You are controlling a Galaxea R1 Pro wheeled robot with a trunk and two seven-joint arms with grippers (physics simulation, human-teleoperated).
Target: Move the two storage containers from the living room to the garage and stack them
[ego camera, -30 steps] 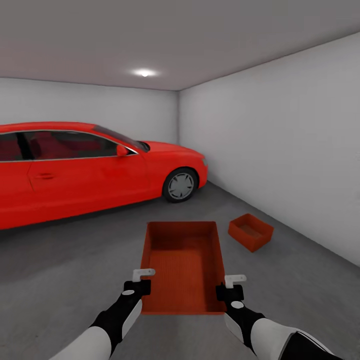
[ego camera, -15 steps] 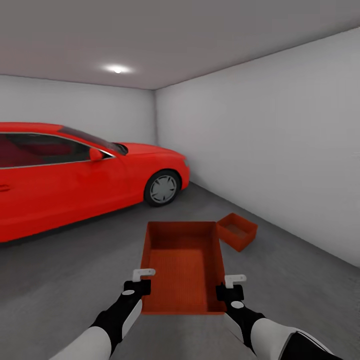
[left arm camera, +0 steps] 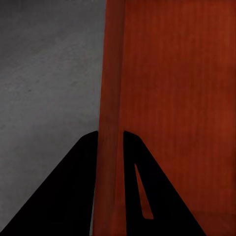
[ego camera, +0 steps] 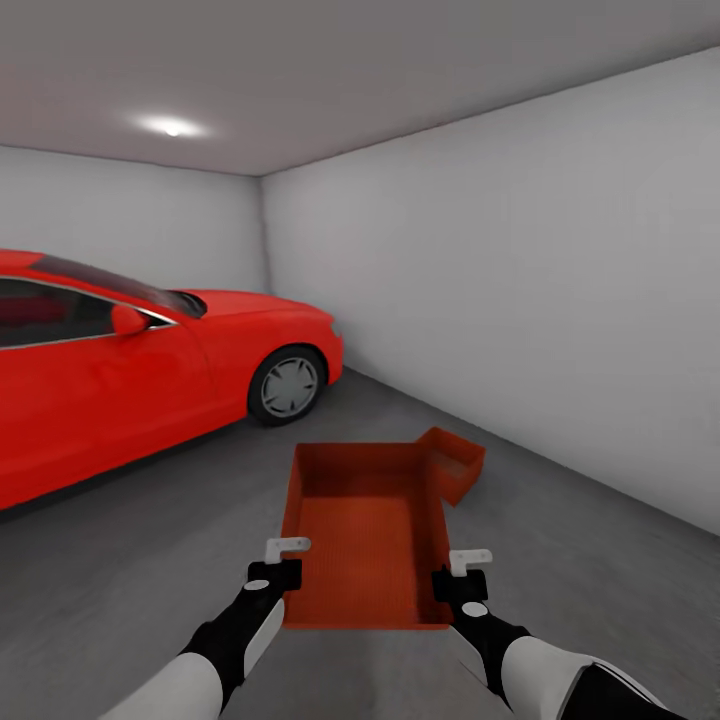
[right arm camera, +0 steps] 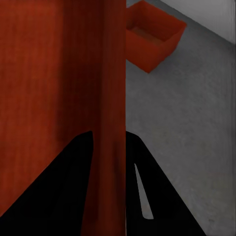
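At the far left of the head view stands the red car (ego camera: 120, 380), its front wheel (ego camera: 285, 385) turned toward the corner of the garage, on the dark grey concrete floor (ego camera: 130, 560) beneath pale grey walls (ego camera: 520, 270).

The left gripper (ego camera: 288, 560) sits at the near left corner of the carried storage container (ego camera: 365, 540). In the left wrist view the container's left side wall (left arm camera: 112, 123) runs straight up between the 2 dark fingers (left arm camera: 64, 196), 1 finger on the outside over the floor and 1 on the inside over the ribbed base. The fingers are nearly together with only the thin wall between them, pinching it.

The carried container is held level above the floor, open side up, long axis pointing away from the robot, between the 2 arms.

The right gripper (ego camera: 462, 568) is at the near right corner. In the right wrist view the right side wall (right arm camera: 113, 123) likewise passes between its 2 fingers (right arm camera: 162, 196), the inner finger over the container's base, the outer over the concrete; these fingers are also closed down onto the wall.

Further right and beyond, the second storage container (ego camera: 455, 465) rests on the floor near the right wall. In the head view the carried container's far right corner overlaps it; the right wrist view shows it (right arm camera: 150, 39) lying lower, past the held wall.
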